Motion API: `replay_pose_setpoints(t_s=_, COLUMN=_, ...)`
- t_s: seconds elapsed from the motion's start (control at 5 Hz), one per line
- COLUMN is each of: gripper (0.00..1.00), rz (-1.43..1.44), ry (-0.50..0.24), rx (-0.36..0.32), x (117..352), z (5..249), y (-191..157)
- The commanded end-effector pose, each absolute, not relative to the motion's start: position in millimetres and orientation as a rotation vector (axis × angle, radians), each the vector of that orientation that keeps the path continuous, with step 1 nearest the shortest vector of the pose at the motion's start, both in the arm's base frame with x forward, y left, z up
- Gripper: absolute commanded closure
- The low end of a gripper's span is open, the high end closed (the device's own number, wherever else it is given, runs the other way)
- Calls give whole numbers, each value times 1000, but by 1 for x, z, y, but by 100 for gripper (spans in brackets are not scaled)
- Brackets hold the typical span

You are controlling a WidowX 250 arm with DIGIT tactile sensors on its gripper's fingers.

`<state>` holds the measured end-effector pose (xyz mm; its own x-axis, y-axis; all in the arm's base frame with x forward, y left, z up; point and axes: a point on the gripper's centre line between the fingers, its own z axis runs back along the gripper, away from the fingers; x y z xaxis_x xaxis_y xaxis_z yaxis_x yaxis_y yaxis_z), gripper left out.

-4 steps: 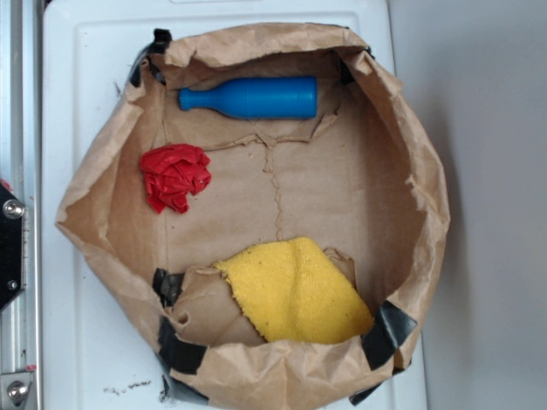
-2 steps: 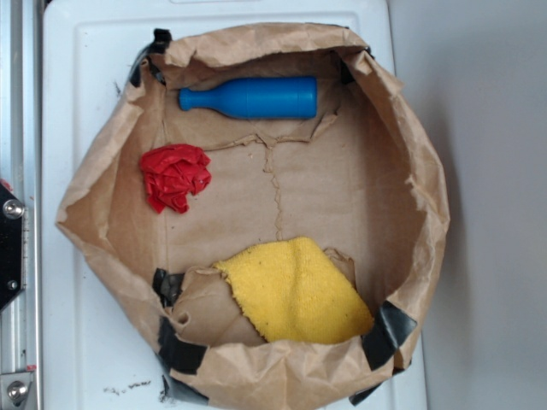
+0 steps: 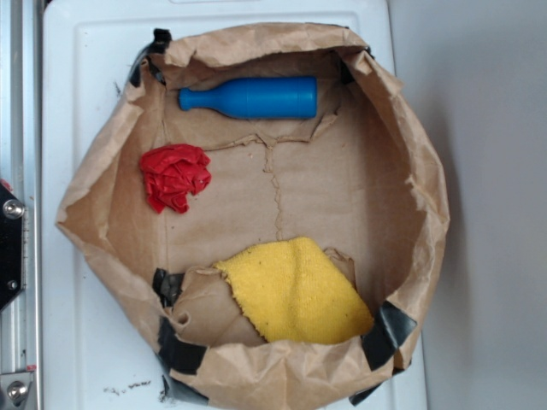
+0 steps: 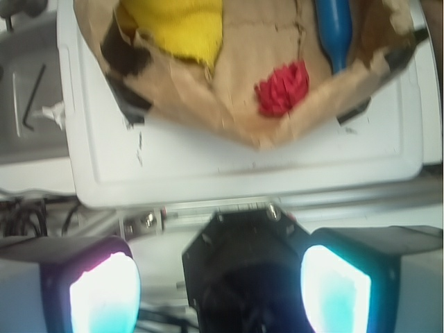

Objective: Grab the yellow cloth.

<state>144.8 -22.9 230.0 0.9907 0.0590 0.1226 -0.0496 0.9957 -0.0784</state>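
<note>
The yellow cloth lies flat on the floor of the brown paper basin, near its front rim; its terry surface is diamond-shaped with frayed edges. In the wrist view the yellow cloth shows at the top left, partly cut by the frame. My gripper stands open, far short of the basin and above the robot's black base, with nothing between its fingers. The gripper is out of the exterior view.
A red crumpled wad sits at the basin's left, and a blue bottle lies on its side at the back. The basin rests on a white tray. A metal rail runs along the left edge.
</note>
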Motion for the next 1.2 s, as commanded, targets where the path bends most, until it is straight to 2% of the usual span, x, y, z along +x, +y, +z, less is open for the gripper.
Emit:
replay_pose_setpoints(t_s=0.0, gripper=0, rz=-15, ry=-260, rx=-82, x=123, z=243, y=-21)
replay_pose_setpoints(t_s=0.2, gripper=0, rz=4, ry=-258, rx=-48, x=135, z=239, y=-21)
replay_pose_setpoints(t_s=1.0, gripper=0, rz=4, ry=-258, rx=-48, x=135, z=239, y=-21)
